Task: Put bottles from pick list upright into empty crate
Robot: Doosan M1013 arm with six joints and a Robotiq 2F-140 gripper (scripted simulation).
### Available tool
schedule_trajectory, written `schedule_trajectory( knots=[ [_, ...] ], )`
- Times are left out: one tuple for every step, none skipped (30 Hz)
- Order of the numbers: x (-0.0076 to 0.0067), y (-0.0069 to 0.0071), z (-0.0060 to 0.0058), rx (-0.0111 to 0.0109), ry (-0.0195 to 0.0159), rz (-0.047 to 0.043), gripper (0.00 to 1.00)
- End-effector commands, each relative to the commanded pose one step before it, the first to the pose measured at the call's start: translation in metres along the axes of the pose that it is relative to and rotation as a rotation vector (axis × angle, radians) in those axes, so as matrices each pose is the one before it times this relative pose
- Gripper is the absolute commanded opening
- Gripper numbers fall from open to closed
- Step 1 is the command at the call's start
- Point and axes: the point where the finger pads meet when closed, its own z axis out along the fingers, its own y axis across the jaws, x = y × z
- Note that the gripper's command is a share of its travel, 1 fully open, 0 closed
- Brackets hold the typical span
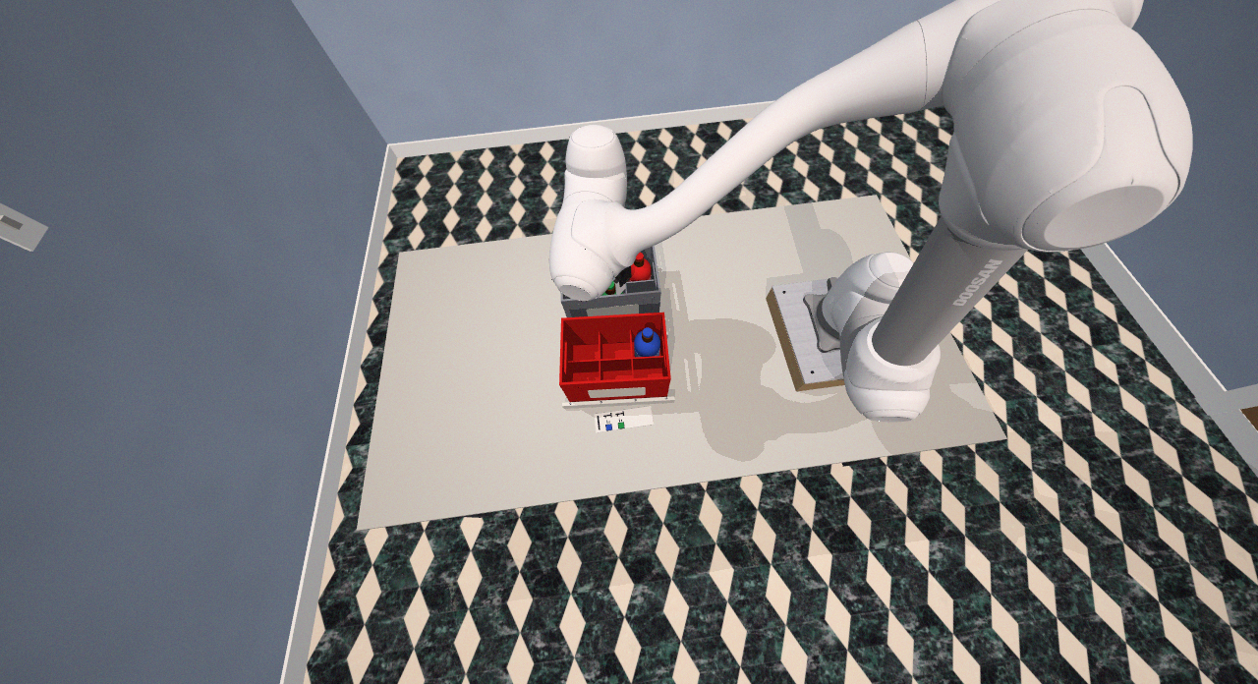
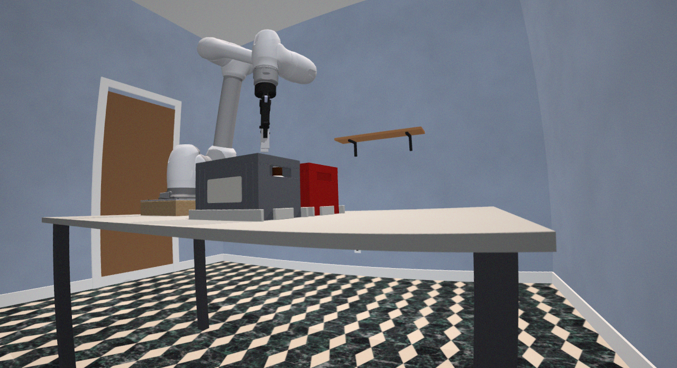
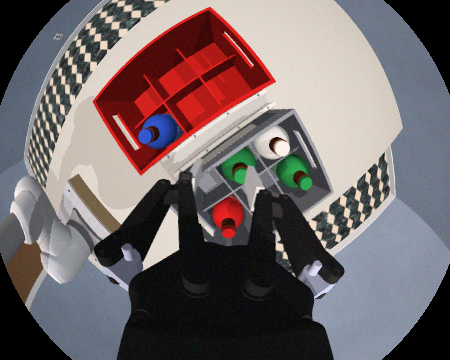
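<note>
The pick list [image 1: 639,418] shows blue 1 and green 1. The blue bottle [image 1: 647,343] [image 3: 161,131] stands in a corner cell of the red crate [image 1: 573,390] [image 2: 319,191] [image 3: 152,56]; its other cells are empty. The grey crate [image 1: 651,305] [image 2: 279,198] [image 3: 319,177] holds a white bottle [image 3: 271,142], one green bottle [image 3: 238,162], another green bottle [image 3: 293,171] and a red bottle [image 1: 641,271] [image 3: 228,214], all upright. My gripper [image 2: 265,147] [image 3: 224,172] is partly open and empty, pointing down above the grey crate, its tips around the line to the first green bottle. The top view mostly hides the fingers behind the arm.
The two crates stand side by side, with low pale strips [image 2: 226,214] along their bases on the table [image 1: 466,371]. Grey dividers and crate rims surround the bottles closely. The arm's base stands on a wooden block [image 1: 788,350] [image 2: 161,208]. A wall shelf [image 2: 379,135] hangs far behind.
</note>
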Motion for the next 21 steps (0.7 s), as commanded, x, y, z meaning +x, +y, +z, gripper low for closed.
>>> schedule_trajectory(
  knots=[
    [-0.00291, 0.01889, -0.00007, 0.00047, 0.00027, -0.00028, 0.38],
    [-0.00083, 0.00493, 0.00000, 0.00000, 0.00000, 0.00000, 0.38],
    [0.00000, 0.00000, 0.00000, 0.00000, 0.00000, 0.00000, 0.38],
    [0.00000, 0.00000, 0.00000, 0.00000, 0.00000, 0.00000, 0.38],
    [-0.00083, 0.00493, 0.00000, 0.00000, 0.00000, 0.00000, 0.38],
    [-0.00083, 0.00493, 0.00000, 0.00000, 0.00000, 0.00000, 0.38],
    [-0.00083, 0.00493, 0.00000, 0.00000, 0.00000, 0.00000, 0.38],
    [-0.00083, 0.00493, 0.00000, 0.00000, 0.00000, 0.00000, 0.38],
    [-0.00083, 0.00493, 0.00000, 0.00000, 0.00000, 0.00000, 0.38],
    [-0.00083, 0.00493, 0.00000, 0.00000, 0.00000, 0.00000, 0.38],
    [-0.00083, 0.00493, 0.00000, 0.00000, 0.00000, 0.00000, 0.38],
    [-0.00083, 0.00493, 0.00000, 0.00000, 0.00000, 0.00000, 0.38],
    [-0.00083, 0.00493, 0.00000, 0.00000, 0.00000, 0.00000, 0.38],
    [-0.00083, 0.00493, 0.00000, 0.00000, 0.00000, 0.00000, 0.38],
    [-0.00083, 0.00493, 0.00000, 0.00000, 0.00000, 0.00000, 0.38],
    [-0.00083, 0.00493, 0.00000, 0.00000, 0.00000, 0.00000, 0.38],
    [-0.00083, 0.00493, 0.00000, 0.00000, 0.00000, 0.00000, 0.38],
    [-0.00083, 0.00493, 0.00000, 0.00000, 0.00000, 0.00000, 0.38],
    [-0.00083, 0.00493, 0.00000, 0.00000, 0.00000, 0.00000, 0.38],
    [0.00000, 0.00000, 0.00000, 0.00000, 0.00000, 0.00000, 0.38],
    [0.00000, 0.00000, 0.00000, 0.00000, 0.00000, 0.00000, 0.38]
  ],
)
